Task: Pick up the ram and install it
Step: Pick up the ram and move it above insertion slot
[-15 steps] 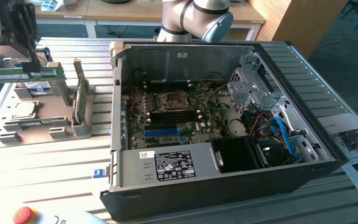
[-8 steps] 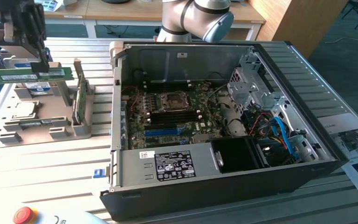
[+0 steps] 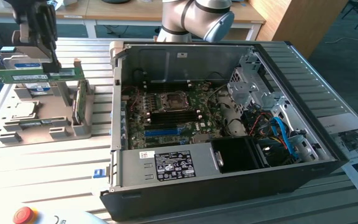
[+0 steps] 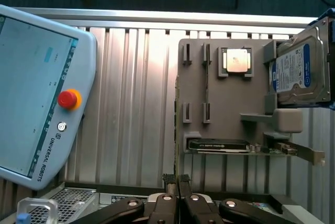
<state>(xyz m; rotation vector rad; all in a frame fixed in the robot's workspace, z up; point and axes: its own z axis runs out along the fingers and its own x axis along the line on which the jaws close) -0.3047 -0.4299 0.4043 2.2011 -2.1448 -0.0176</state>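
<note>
**Ram pinched in the gripper above the grey holder**

The dark two-finger gripper is pressed together on the ram, a long, thin green circuit-board stick with a white label. It grips the stick near the middle of its upper edge. The ram lies level in the air over the grey moulded plastic holder and appears clear of its slots. In the wrist view the fingertips stand nearly closed, with the holder beyond them.

In the holder sit a silver hard drive with a blue-white label, a square silver processor chip, a second green memory stick standing on edge, and a wider green circuit card standing upright on its edge.

Beside the holder, toward the exterior view's right, lies the open black computer case, its green motherboard exposed. Near the holder on the slatted metal table rests a grey teach pendant with a red stop button.
</note>
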